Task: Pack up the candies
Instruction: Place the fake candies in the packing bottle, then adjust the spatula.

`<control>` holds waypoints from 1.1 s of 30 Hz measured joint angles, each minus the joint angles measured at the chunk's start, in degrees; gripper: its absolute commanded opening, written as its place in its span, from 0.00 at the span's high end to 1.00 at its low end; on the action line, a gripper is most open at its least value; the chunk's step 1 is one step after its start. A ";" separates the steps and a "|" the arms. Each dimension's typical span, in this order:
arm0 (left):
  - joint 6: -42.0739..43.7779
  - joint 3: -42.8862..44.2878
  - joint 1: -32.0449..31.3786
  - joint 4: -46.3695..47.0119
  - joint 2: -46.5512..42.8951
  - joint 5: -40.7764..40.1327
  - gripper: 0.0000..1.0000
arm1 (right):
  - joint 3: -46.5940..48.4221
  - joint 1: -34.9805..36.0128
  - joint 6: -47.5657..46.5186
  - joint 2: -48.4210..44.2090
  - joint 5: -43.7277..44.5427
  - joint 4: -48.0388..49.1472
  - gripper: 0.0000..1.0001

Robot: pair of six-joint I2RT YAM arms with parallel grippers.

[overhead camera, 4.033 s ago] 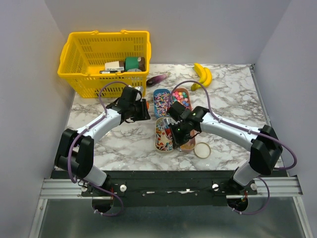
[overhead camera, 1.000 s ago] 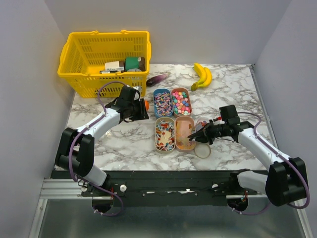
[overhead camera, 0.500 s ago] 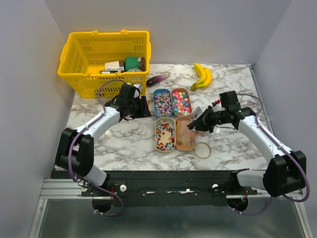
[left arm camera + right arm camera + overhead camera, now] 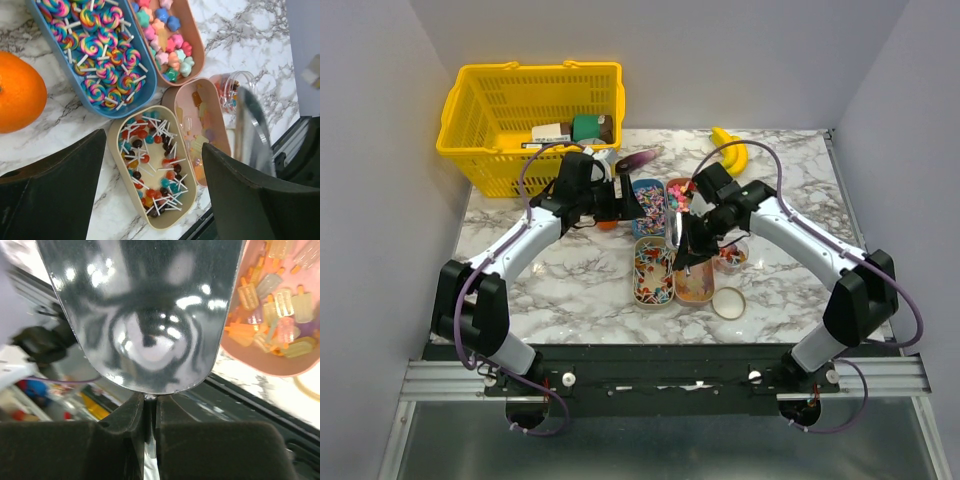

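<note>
Left claw (image 4: 154, 144): fingers spread wide, gripping nothing, hanging over the middle of the marble counter (image 4: 560, 290) above a block of four trays.

Just left of the block, toward the left edge: orange (image 4: 15, 92), resting on the marble just beside the blue tray (image 4: 107, 116).

Candies (image 4: 650, 207): all mid-counter, sorted by tray, two by two.
- Blue tray, far-left place in the block: heaped with swirl lollipops (image 4: 97, 60).
- Cream tray (image 4: 114, 142), nearer the near edge: full of ball lollipops (image 4: 150, 165) on white sticks, lying every way.
- Brown tray (image 4: 201, 50), far-right place: filled with star candies (image 4: 167, 42) in pink, blue, orange and green.
- Pink tray (image 4: 182, 105), toward the near edge from the brown one: thinly spread with pale ice-lolly candies (image 4: 272, 305).

Right claw (image 4: 149, 399): clamped tight on the handle of a metal scoop (image 4: 145, 315), held above the trays, over or just beside the pink tray, cannot tell which.

Just right of the pink tray: clear jar (image 4: 731, 256) with a few coloured sweets inside. Closer to the near edge: pale ring (image 4: 728, 302), flat on the marble. Toward the far edge, right of centre: bananas (image 4: 738, 158), partly hidden behind the right arm.
</note>
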 measured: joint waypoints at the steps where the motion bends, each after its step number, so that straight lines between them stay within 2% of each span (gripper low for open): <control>1: 0.17 0.72 0.00 -0.07 0.00 0.07 0.12 | 0.46 0.68 -1.36 0.83 0.81 -0.74 1.00; 7: 1.07 3.93 0.00 0.22 0.00 0.48 0.14 | 2.51 2.93 -8.79 4.48 4.55 -3.23 1.00; 15: -1.11 2.54 -0.46 3.43 0.52 3.78 0.21 | 4.94 5.35 -13.97 5.88 6.64 -4.28 1.00; 23: 0.87 2.54 -2.08 2.84 3.61 5.46 0.30 | 5.90 5.68 -15.76 5.64 6.49 -4.72 1.00; 33: 3.02 2.54 -3.08 1.79 4.68 5.01 0.34 | 8.48 5.73 -15.78 4.76 6.91 -6.67 0.99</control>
